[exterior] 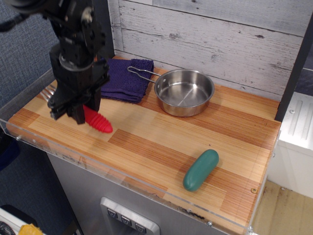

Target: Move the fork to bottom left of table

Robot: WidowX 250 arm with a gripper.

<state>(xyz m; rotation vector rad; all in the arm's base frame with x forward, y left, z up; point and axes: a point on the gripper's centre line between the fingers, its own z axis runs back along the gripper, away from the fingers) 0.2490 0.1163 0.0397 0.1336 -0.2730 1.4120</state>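
Observation:
The fork (98, 122) has a thick red ribbed handle that sticks out toward the lower right. Its silver tines (47, 93) show at the left edge, behind the arm. My black gripper (73, 110) is shut on the handle's upper part and holds the fork low over the front left area of the wooden table (161, 147). The handle's tip is at or just above the planks; I cannot tell if it touches.
A purple cloth (128, 81) lies at the back left. A steel pan (184, 92) with a wire handle stands at the back middle. A green pickle-shaped object (200, 170) lies at the front right. A clear acrylic rim (98, 166) runs along the front edge.

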